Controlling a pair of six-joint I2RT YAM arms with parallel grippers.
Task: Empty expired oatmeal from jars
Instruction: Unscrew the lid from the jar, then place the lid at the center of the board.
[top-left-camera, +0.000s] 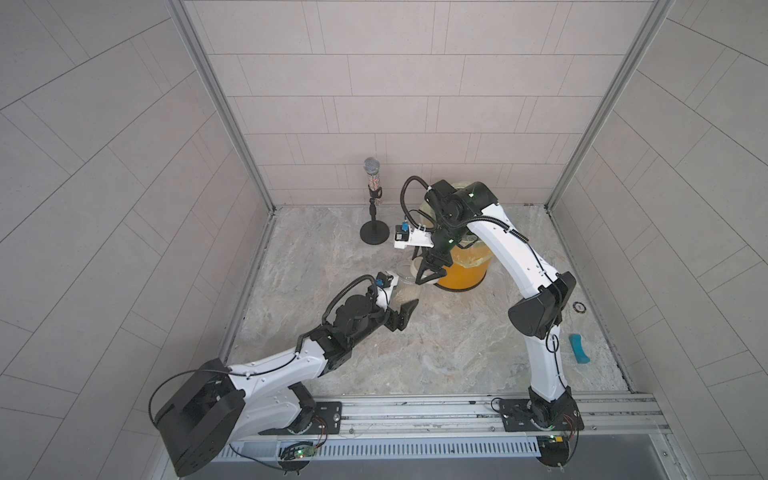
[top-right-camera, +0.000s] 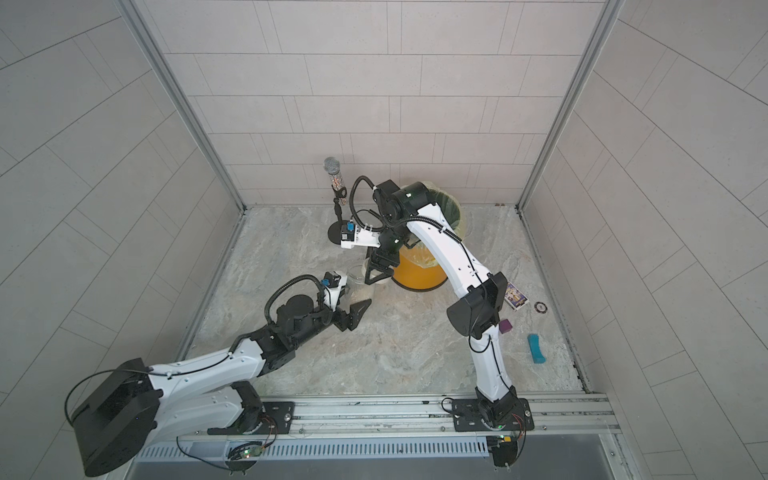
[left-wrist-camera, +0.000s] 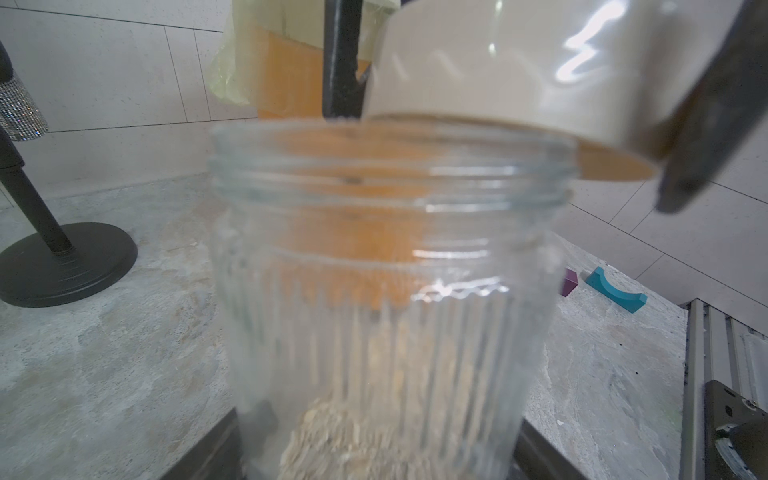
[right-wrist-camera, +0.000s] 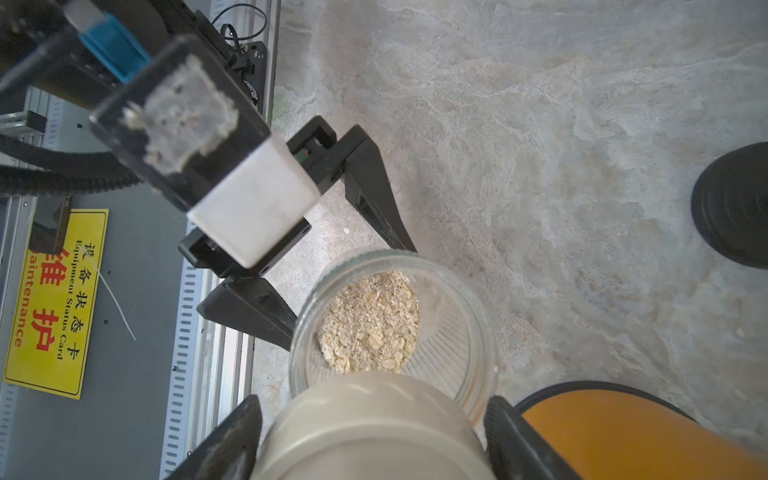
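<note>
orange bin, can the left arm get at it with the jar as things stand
Likely not directly: the left end effector grips the jar, but the right end effector, holding the lid over its mouth, sits between jar and orange bin.

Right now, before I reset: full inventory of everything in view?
jar: 1, clear glass, open, in left pincer
oatmeal: small pile, pale beige, inside jar
lid: 1, cream, off jar, tilted above its mouth
bin: 1, orange, yellow-green bag, back of table
microphone: 1, silver head, black stand, beside bin
teal block: 1, teal, table's right side
purple block: 1, purple, table's right side
picture card: 1, multicoloured, table's right side
small disc: 1, dark, table's right edge
sign: 1, yellow, by front rail
table: 1, grey marbled
left pincer: 1, black, shut on jar
right pincer: 1, black, shut on lid
</note>
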